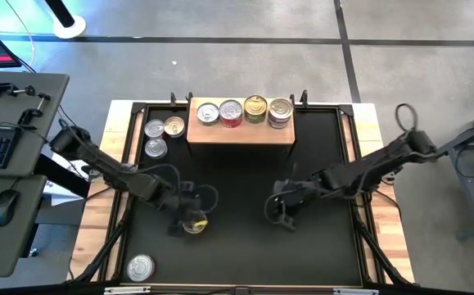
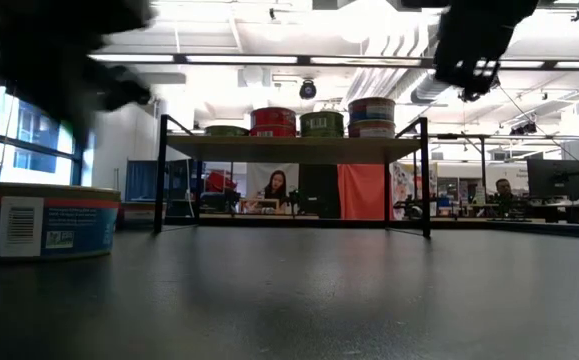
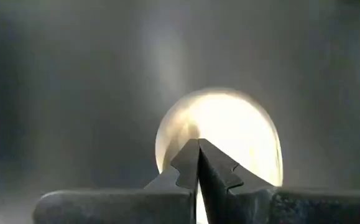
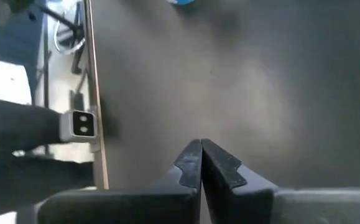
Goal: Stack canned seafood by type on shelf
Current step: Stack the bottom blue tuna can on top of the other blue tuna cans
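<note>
The left pincer (image 1: 194, 220) is held closed directly above a gold-lidded tin (image 3: 220, 134); the right pincer (image 1: 284, 215) is closed over bare mat (image 1: 237, 188); seven tins are seen beyond on the shelf (image 1: 241, 133).

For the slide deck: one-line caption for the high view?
Seven cans line the shelf; left gripper, shut, hovers over a gold-lidded can, right gripper shut over bare mat.

Both end effectors (image 1: 189, 215) (image 1: 284, 210) closed, low.
</note>
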